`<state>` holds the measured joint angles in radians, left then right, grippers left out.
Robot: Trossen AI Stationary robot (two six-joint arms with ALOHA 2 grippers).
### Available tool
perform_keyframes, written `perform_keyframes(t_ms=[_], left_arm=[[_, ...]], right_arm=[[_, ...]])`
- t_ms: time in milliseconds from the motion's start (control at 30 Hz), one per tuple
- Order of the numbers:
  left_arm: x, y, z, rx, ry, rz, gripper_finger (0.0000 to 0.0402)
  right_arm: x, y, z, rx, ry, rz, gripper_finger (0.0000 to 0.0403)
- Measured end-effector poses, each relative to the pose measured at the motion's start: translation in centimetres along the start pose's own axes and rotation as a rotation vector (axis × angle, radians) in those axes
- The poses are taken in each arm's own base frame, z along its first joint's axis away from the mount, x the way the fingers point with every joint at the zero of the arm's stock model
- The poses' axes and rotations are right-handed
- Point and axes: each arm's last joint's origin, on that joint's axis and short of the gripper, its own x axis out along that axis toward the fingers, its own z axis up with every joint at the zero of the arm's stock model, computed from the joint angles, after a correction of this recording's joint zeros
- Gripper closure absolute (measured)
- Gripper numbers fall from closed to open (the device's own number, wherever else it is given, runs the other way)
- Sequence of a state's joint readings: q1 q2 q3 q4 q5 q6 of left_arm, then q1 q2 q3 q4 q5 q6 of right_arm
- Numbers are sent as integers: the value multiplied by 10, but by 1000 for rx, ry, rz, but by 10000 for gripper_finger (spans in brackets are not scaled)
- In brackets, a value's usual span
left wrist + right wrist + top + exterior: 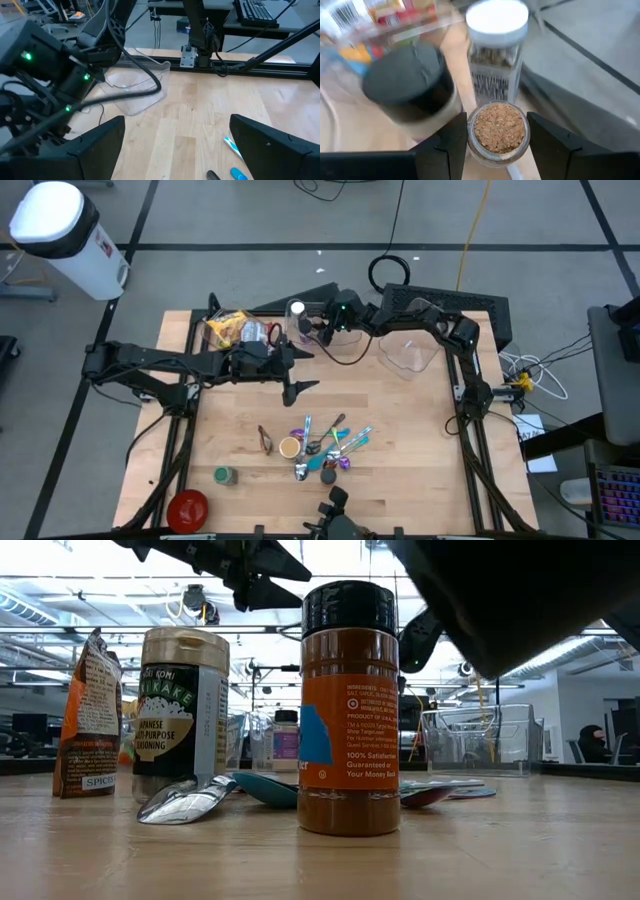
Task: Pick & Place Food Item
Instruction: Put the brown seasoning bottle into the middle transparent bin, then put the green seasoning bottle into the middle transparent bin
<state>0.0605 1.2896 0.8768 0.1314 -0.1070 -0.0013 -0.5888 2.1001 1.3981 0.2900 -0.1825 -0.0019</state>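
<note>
At the table's far side, the right tool (496, 145) stands closed on an open upright spice jar (499, 131), held between its fingers; the left tool (175, 145), wide and empty, hovers mid-table.

Clustered at lower centre of the high view: bright plastic spoons (335, 448) beside an orange-labelled spice bottle (290, 447). Left of these, a green-lidded jar (225, 475); lower left, a red round lid (187, 507). Upper right, a clear plastic tub (407, 356).
</note>
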Motion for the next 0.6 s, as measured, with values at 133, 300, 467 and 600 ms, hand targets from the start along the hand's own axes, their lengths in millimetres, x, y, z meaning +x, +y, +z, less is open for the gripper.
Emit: perform_keyframes(t_ms=[133, 300, 467, 600], left_arm=[[0, 0, 0, 0, 0, 0, 28], [0, 0, 0, 0, 0, 0, 31], [0, 0, 0, -2, 0, 0, 36], [0, 0, 0, -3, 0, 0, 31]], right_arm=[[-1, -4, 1, 7, -3, -75, 237], [-1, -17, -1, 116, -9, -80, 187], [4, -26, -11, 227, 10, 29, 176], [5, -25, -11, 198, 2, 35, 183]])
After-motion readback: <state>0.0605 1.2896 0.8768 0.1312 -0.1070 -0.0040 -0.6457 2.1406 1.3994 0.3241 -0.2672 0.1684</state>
